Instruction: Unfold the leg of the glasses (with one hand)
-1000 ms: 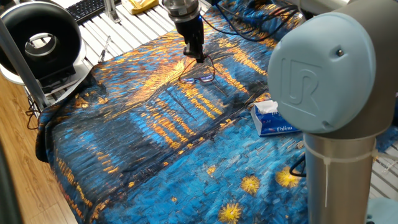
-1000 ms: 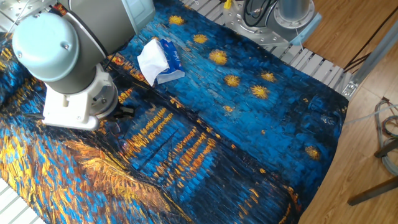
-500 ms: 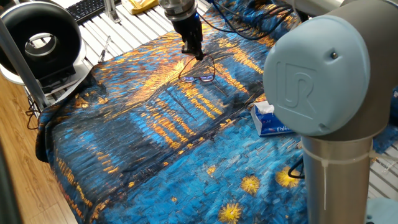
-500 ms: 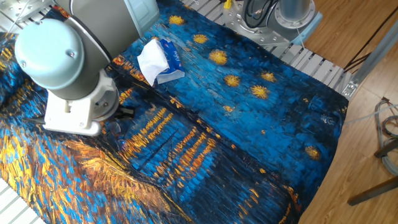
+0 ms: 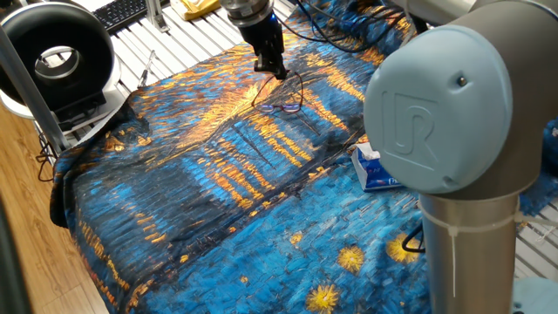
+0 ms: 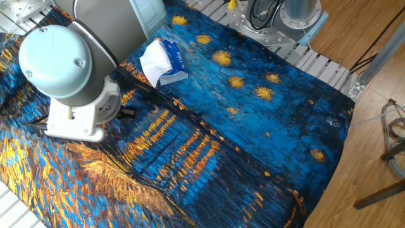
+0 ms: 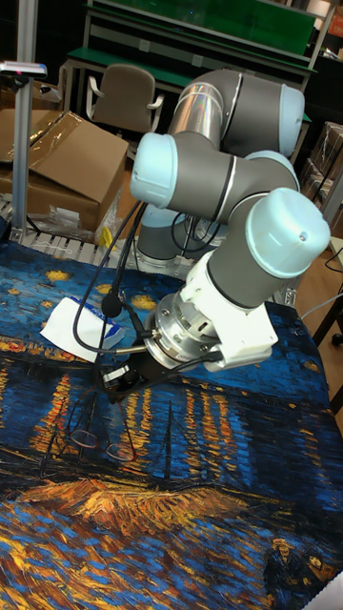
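The glasses (image 5: pixel 285 105) are small thin-wire spectacles lying on the blue and orange painted cloth (image 5: pixel 218 201) near the table's far side. In the tall fixed view their two clear lenses (image 7: pixel 101 444) rest on the cloth, and the slim legs rise from them towards the fingers. My gripper (image 5: pixel 275 73) points down just above them, shut on the upper end of one leg. The same gripper (image 7: pixel 108 383) sits right above the lenses in the tall view. In the other fixed view the gripper's fingertips and the lenses show beside the arm's wrist (image 6: pixel 76 117).
A blue-and-white tissue pack (image 5: pixel 377 167) (image 6: pixel 162 61) (image 7: pixel 80 330) lies on the cloth near the arm's base. A black ring-shaped device (image 5: pixel 57 59) and a keyboard (image 5: pixel 122 11) stand beyond the cloth's far-left edge. Cables (image 5: pixel 349 26) trail at the back.
The gripper has shifted a little up and towards the far edge with the leg in its fingers. The wire frame has followed slightly, and the arm's joints have turned a bit.
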Controlling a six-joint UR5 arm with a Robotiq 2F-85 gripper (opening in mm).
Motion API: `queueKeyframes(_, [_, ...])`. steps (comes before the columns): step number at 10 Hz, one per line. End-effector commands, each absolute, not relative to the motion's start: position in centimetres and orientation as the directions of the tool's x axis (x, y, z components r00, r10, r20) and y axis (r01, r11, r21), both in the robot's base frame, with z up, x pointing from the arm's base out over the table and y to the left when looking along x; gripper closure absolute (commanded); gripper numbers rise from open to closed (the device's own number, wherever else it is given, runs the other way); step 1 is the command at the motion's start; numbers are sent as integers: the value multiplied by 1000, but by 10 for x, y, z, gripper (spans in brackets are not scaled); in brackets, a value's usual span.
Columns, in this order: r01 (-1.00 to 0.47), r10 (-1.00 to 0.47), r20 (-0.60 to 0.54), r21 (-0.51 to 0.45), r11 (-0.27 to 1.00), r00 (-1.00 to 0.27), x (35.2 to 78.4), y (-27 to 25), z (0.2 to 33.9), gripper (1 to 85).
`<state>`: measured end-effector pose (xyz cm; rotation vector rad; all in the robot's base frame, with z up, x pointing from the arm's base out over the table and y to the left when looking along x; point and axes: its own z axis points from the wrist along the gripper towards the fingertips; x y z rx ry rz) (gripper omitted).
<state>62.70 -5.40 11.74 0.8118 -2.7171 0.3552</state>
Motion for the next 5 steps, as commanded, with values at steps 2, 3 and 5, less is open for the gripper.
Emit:
queueKeyframes(2, [-547, -472, 351, -154, 823, -809, 624, -52, 125, 773])
queueKeyframes(3, [-531, -459, 346, -150, 834, -818, 623, -49, 124, 773])
queueKeyframes(5, [-508, -447, 329, -129, 851, -832, 623, -41, 123, 773])
